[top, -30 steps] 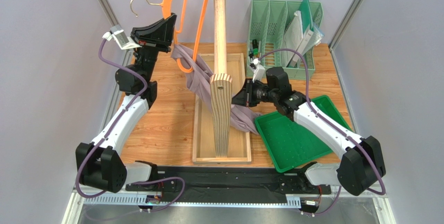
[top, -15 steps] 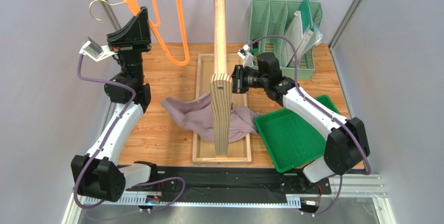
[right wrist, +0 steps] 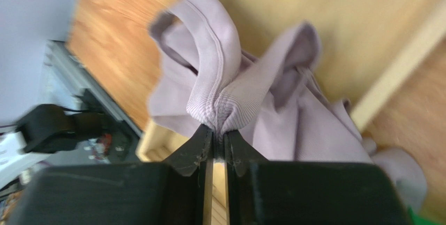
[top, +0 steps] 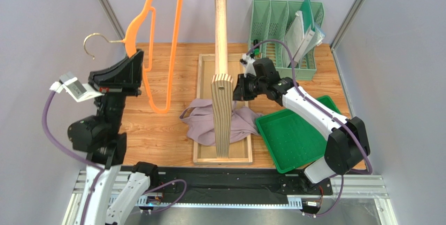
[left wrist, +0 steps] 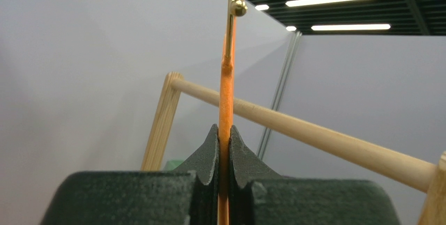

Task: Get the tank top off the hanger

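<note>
Top external: wooden table (top: 159, 131) between grey walls (top: 42, 26).

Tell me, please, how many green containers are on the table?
2: a slotted rack at the far right corner, and a flat tray nearer, partly under the right arm. None seems hidden.

Cut by the upper edge — hanger (top: 133, 26), far end. Hidden behind the wooden post (top: 222, 111) — tank top (top: 201, 123), middle part.

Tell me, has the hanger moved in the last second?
Yes. The hanger has gone left, away from the wooden rack, clamped in the left gripper.
</note>
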{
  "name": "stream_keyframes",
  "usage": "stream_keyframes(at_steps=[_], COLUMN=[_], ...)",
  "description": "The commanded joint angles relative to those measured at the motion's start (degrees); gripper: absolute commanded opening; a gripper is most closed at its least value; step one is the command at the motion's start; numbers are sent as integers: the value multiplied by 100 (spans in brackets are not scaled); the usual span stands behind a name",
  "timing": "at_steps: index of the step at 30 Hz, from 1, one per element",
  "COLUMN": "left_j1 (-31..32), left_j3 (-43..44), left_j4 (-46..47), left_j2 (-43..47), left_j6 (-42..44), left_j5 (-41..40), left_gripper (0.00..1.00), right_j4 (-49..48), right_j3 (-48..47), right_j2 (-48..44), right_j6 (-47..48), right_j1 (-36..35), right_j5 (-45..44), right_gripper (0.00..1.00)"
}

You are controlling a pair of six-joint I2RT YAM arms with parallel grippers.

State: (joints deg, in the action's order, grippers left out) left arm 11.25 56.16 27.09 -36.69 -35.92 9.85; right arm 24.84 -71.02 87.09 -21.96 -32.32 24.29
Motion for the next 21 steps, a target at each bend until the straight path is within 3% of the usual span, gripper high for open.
stream_keyframes(at_steps=[1,3,4,9,14,21], left_j1=[9,18,18,9,18,18], left_j3=[9,-140,-175,-509,-466,-378], left_j4=[-3576,-4252,-4430,-4809,-5003,-5091], left_j2=[618,916,1005,1558,1717,1647], left_j6=[568,639,630,560,639,736], left_j5=[-281,-247,-220,96,149,132], left_gripper=[0,0,0,0,0,0], right_j4=[750,759,794,759,935,408], right_j3=[447,615,660,871,564,572], right_j2=[-174,-236,-219,-61,456,1318], right_j6=[95,60,42,25,7,-406], right_j1=[-476,-774,-828,-1013,-1443,-2015], right_j5=[-1390,-1795,-1918,-2314,-3086,-3562], right_gripper=[16,25,35,66,81,85])
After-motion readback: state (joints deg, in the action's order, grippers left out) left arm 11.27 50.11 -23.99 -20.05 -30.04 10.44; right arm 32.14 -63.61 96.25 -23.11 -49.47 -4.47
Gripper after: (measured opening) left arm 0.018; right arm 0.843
